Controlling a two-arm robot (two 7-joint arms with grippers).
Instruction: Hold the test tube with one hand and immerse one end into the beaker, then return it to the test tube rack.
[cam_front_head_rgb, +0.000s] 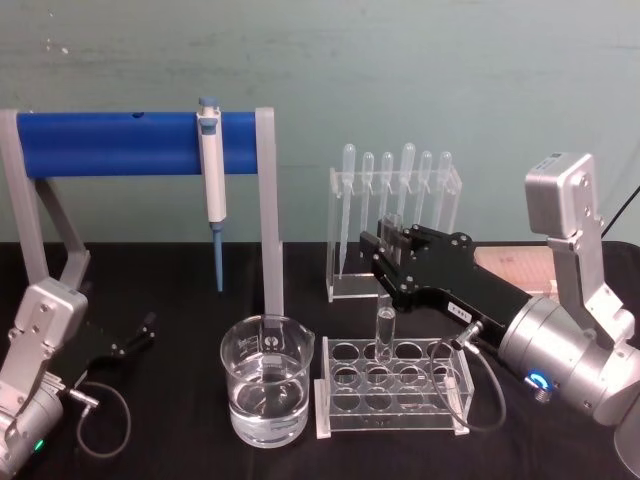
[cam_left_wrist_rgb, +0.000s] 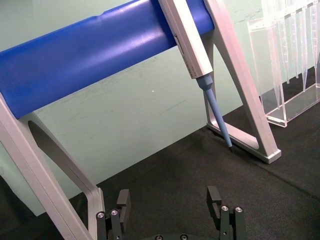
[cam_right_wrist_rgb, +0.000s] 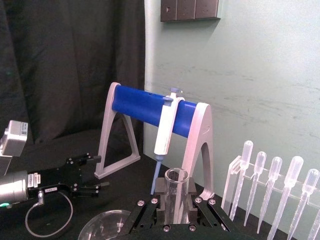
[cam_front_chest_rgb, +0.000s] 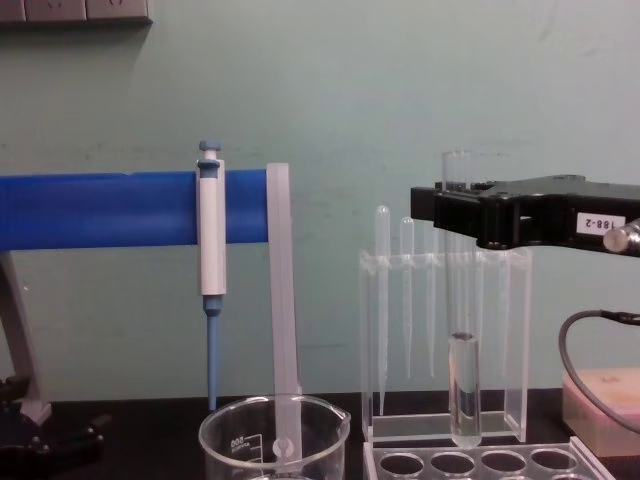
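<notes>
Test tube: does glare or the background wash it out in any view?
Head view: the test tube stands out against the dark right gripper and black tabletop, with no strong glare. Chest view: its rim is faint against the pale wall and its body overlaps the clear pipette stand behind, though the liquid line shows. Right wrist view: the rim is outlined, with mild highlights.
</notes>
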